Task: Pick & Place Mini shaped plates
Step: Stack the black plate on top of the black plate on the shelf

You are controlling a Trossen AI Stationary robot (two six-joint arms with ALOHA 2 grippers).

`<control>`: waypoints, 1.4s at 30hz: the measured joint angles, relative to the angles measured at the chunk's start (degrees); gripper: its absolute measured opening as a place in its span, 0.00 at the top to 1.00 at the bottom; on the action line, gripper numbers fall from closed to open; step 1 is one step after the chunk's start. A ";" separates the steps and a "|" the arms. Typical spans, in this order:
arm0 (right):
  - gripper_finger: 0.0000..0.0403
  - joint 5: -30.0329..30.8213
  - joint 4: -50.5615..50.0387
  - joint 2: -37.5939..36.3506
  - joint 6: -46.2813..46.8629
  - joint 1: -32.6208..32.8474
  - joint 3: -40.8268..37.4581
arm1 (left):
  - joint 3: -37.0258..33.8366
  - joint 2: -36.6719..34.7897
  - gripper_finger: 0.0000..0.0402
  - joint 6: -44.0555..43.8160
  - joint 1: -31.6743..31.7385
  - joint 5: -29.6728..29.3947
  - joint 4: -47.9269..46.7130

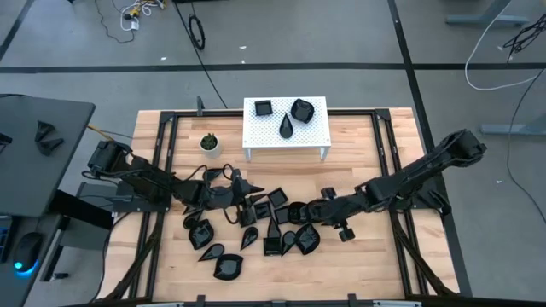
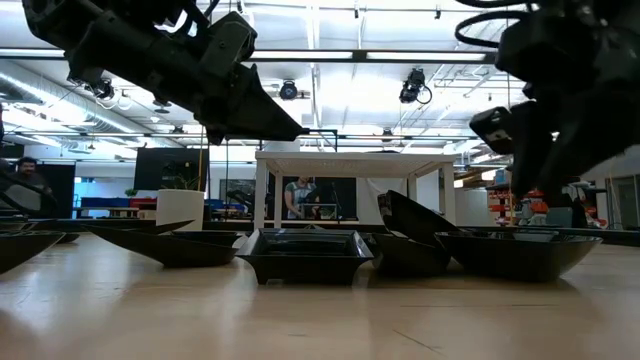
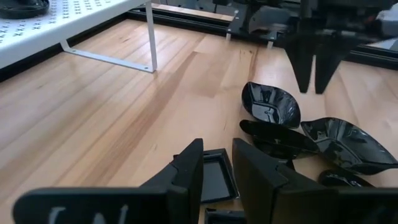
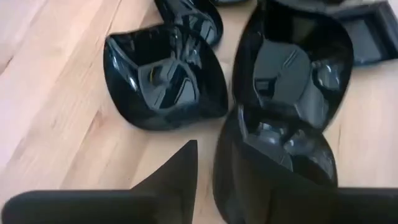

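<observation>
Three glossy black mini shaped plates sit on the white perforated metal stand at the far edge of the wooden counter; roughly fourteen more crowd the counter's middle, leaving bare wood near, left and right. The left pincer hovers over a square plate, fingers slightly apart, empty. The right pincer hovers over a rounded plate, part open and empty. One small white potted plant stands left of the stand.
</observation>
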 joint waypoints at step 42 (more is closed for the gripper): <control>0.98 10.55 -5.36 -19.97 -30.28 3.79 -0.34 | 0.00 0.00 0.78 0.58 0.15 -1.47 0.13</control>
